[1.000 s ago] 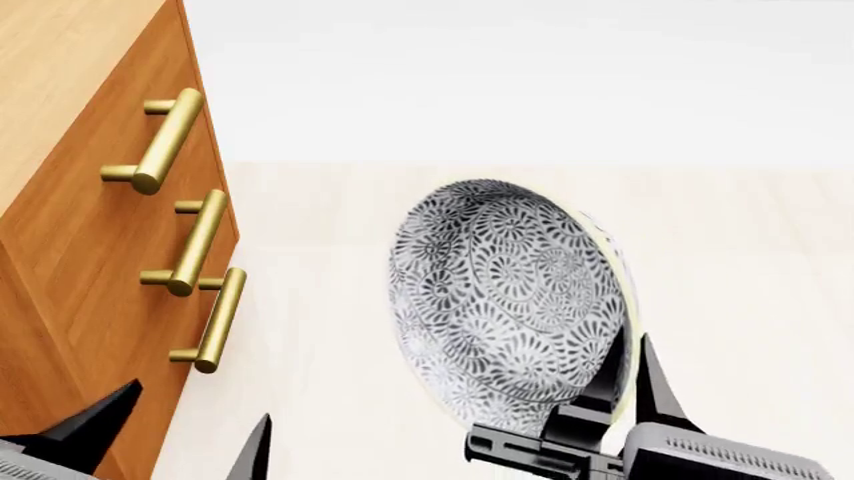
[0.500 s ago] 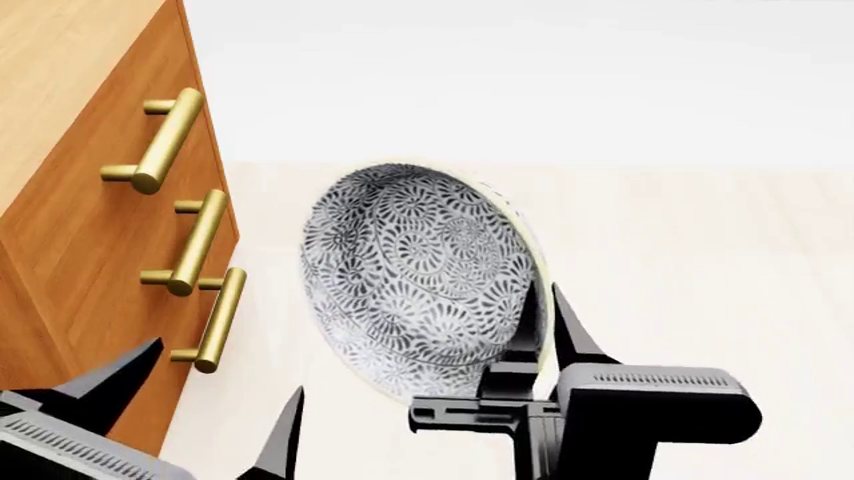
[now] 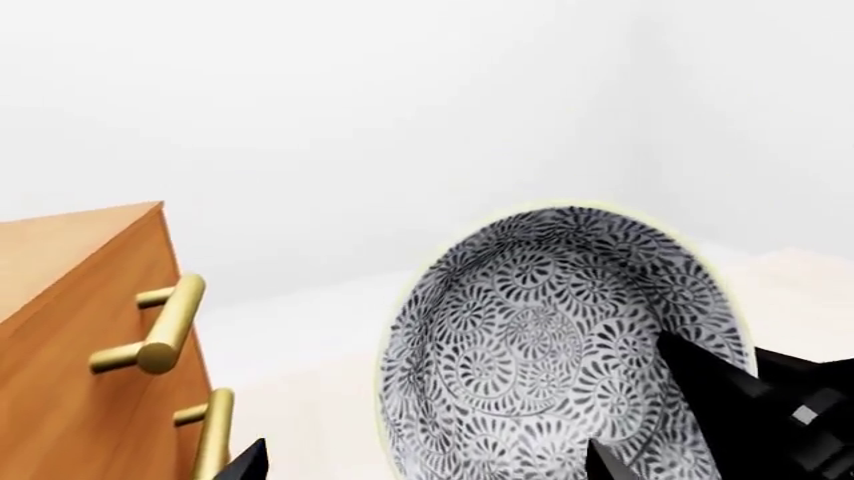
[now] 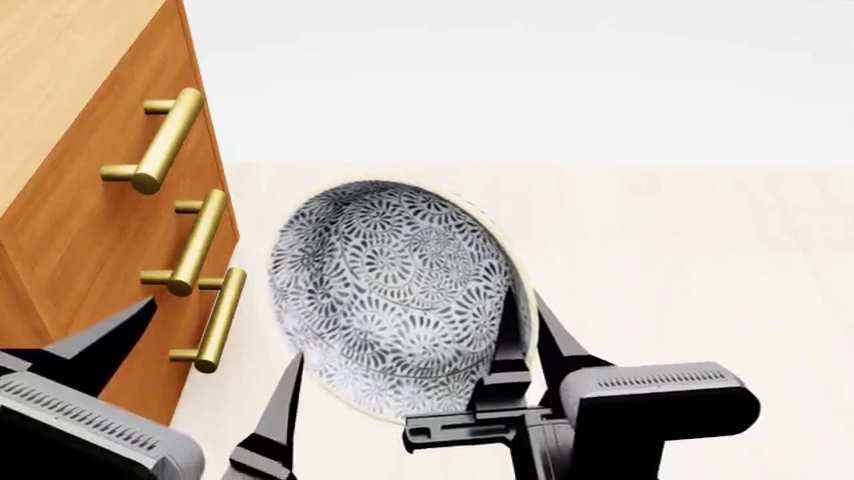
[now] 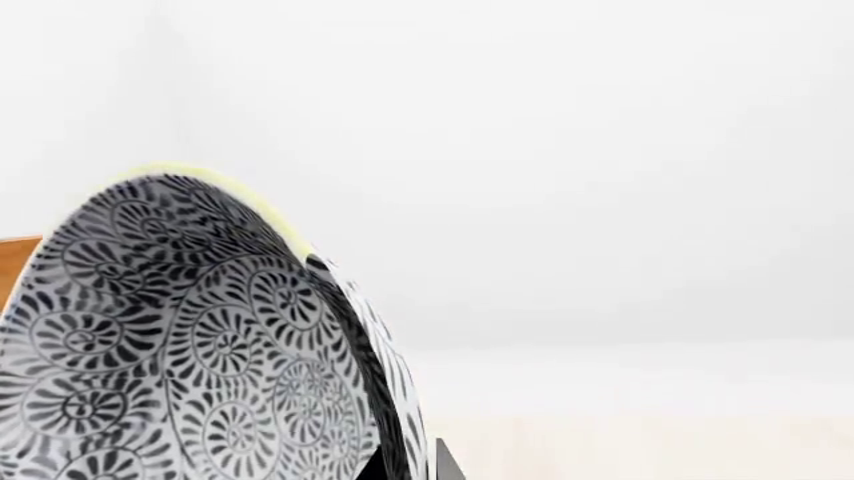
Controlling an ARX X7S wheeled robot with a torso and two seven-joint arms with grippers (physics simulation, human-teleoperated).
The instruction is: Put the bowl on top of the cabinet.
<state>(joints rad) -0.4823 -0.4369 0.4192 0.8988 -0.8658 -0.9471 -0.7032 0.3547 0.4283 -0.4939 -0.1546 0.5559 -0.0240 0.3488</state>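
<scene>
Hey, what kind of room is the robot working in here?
Probably a bare simulated indoor room: a wooden cabinet with brass handles, a pale floor and blank white walls. The right gripper holds a patterned bowl.

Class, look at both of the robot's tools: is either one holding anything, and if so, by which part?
The right tool holds the bowl by its rim, one finger inside and one outside. The left tool is open and holds nothing.

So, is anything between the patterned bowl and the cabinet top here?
Nothing visible blocks it. The grey-and-white floral ceramic bowl, pinched at its rim by the right claw, hangs beside the orange-brown wooden cabinet's brass-handled front, below its lighter top. The left claw sits open between them, lower down.
</scene>
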